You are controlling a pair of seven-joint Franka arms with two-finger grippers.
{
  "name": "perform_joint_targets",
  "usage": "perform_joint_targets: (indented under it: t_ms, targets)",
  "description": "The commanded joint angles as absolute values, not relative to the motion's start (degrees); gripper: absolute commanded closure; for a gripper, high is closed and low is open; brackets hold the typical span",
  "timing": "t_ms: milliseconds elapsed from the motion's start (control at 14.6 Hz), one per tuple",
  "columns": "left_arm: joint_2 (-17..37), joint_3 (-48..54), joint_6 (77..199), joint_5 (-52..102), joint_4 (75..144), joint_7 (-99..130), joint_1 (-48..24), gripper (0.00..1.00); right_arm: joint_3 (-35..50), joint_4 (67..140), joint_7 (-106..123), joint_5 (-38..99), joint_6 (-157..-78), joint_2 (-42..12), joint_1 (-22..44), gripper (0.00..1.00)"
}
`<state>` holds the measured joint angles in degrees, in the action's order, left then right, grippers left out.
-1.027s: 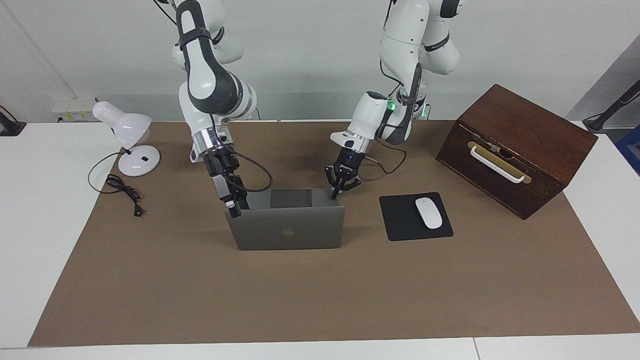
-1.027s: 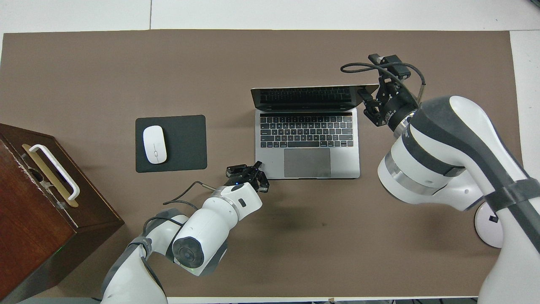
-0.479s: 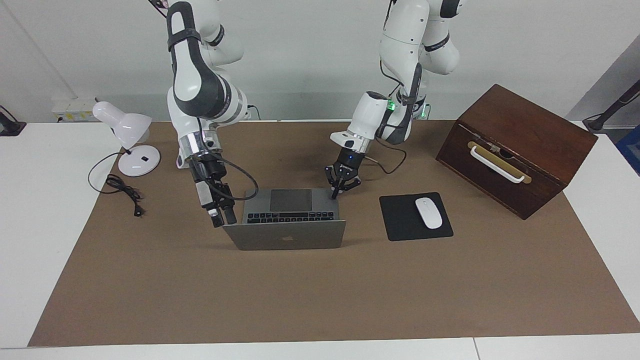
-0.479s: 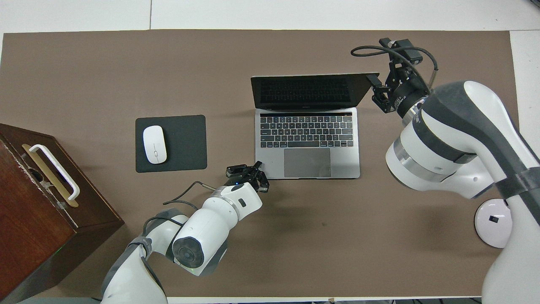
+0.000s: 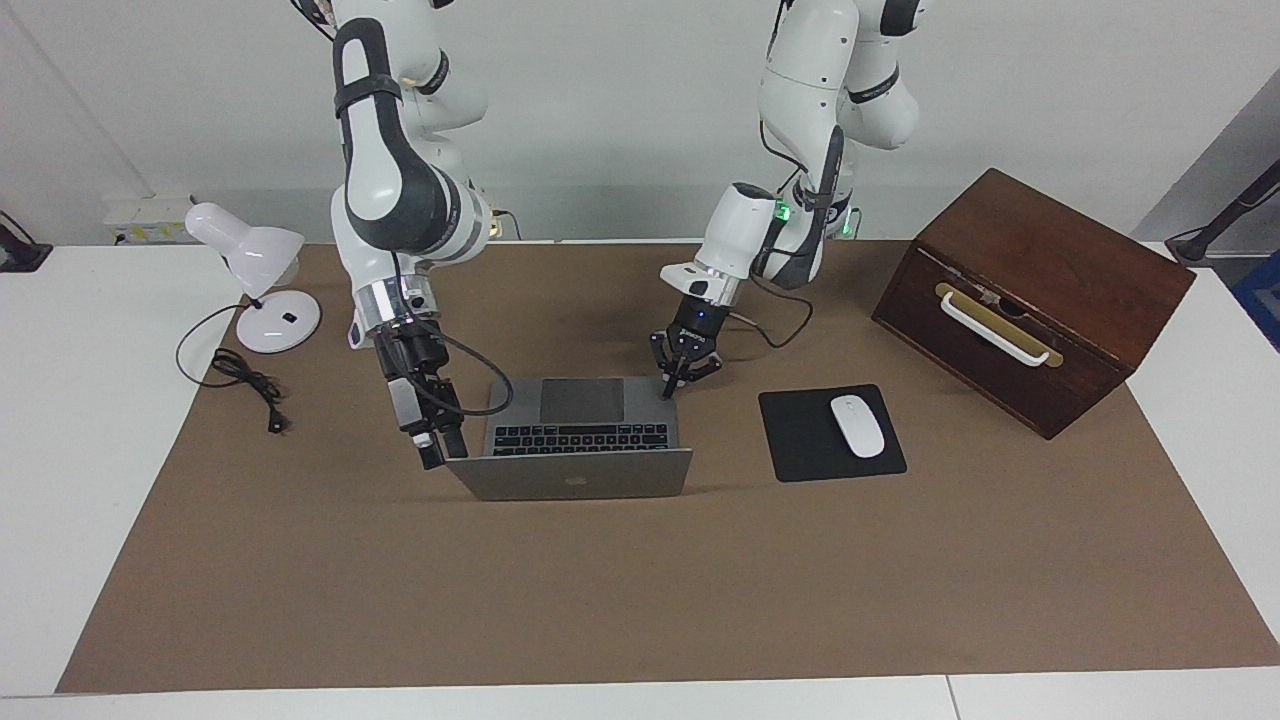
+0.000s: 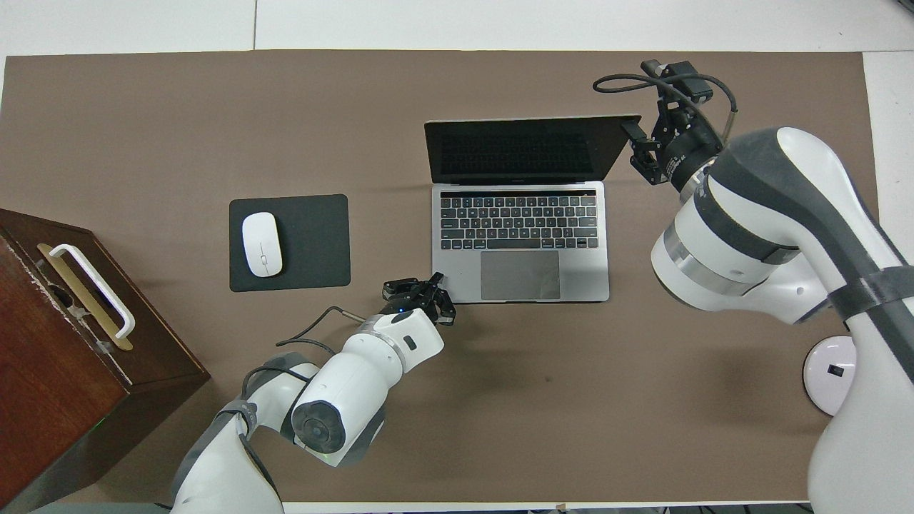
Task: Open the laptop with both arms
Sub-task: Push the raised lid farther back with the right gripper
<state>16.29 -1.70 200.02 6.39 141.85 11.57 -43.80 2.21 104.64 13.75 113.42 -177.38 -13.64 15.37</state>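
Observation:
The silver-grey laptop (image 5: pixel 575 484) stands open at the middle of the brown mat, its lid tilted back away from the robots. Its black keys and trackpad show in the overhead view (image 6: pixel 520 275). My right gripper (image 5: pixel 442 452) is at the lid's upper corner toward the right arm's end, against the lid's side edge (image 6: pixel 635 143). My left gripper (image 5: pixel 676 385) looks shut and points down, its tip on the laptop base's corner nearest the robots, toward the left arm's end (image 6: pixel 423 288).
A black mouse pad (image 5: pixel 795 445) with a white mouse (image 5: pixel 858 427) lies beside the laptop toward the left arm's end. A brown wooden box (image 5: pixel 1030 290) with a white handle stands past it. A white desk lamp (image 5: pixel 258 265) and its black cable (image 5: pixel 245 385) are at the right arm's end.
The right gripper has swung the lid from nearly upright to leaning well back, moving away from the robots with it. The left gripper has stayed on the base's corner.

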Motion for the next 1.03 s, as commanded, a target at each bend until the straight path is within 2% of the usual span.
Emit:
perform_joint_targets:
  t_ms: [0,411,753,890,959]
  targets:
    - [18.46,-1.49,200.74,7.56,140.89,10.46,-43.86,1.00,2.46,101.34,15.12,113.03,-176.22,-15.56,14.42,0.00]
    - [18.46,-1.49,200.74,7.56,140.98,10.37,-43.86,1.00,2.46,100.02,15.03,111.01,-175.87,-16.52,13.45,0.00]
    - [18.46,-1.49,200.74,7.56,140.89,10.46,-43.86,1.00,2.55,101.42,15.12,103.80,-175.87,-16.52,13.80,0.00]
    - [18.46,-1.49,200.74,7.56,140.98,10.46,-43.77,1.00,2.99,102.82,14.86,104.06,-177.18,-15.65,16.59,0.00]
    - [18.46,-1.49,200.74,7.56,140.89,10.46,-43.77,1.00,3.08,103.01,14.42,104.50,-180.49,-15.21,20.35,0.00]
